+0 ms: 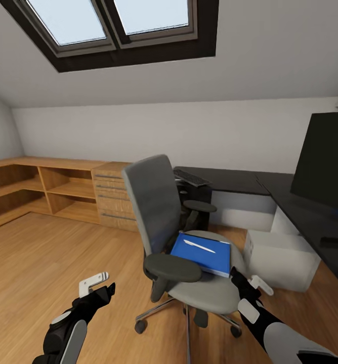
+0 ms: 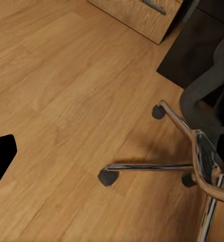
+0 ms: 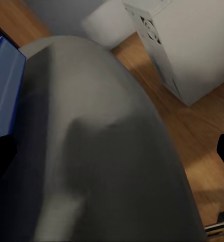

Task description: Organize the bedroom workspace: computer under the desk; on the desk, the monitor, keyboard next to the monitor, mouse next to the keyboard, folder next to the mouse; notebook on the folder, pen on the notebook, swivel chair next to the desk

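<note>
Grippers first, nearest the camera: left black-and-white gripper [image 1: 99, 285] hangs low over the floor, jaws parted, holding nothing. Right black-and-white gripper [image 1: 251, 284] sits just beside the front edge of the grey padded swivel chair [image 1: 209, 290]; jaws look parted and empty, though the head view is not clear on that and the right wrist view only catches dark finger edges over the seat cushion.

Flat blue folder [image 1: 202, 253] lies on the chair seat, a thin white pen [image 1: 199, 246] on top of it. Any notebook between them cannot be made out. Folder likely light, stiff and thin, smooth cover, so probably slippery; best hold is judged to be the near edge, pinched flat. Pen is loose and will likely roll or slide off if the folder tilts. Chair rides on a chrome five-star caster base [image 2: 157, 166], so it may roll when pushed.

Floor is warm wood planking [image 1: 32, 263], smooth. White computer tower [image 1: 280, 258] stands on the floor by the black L-shaped tabletop [image 1: 229, 179]. Large black monitor [image 1: 323, 156] stands on it at right; black keyboard [image 1: 192, 177] lies on the far wing. Beyond: wooden shelving and drawer unit [image 1: 68, 189], sloped ceiling, skylight.
</note>
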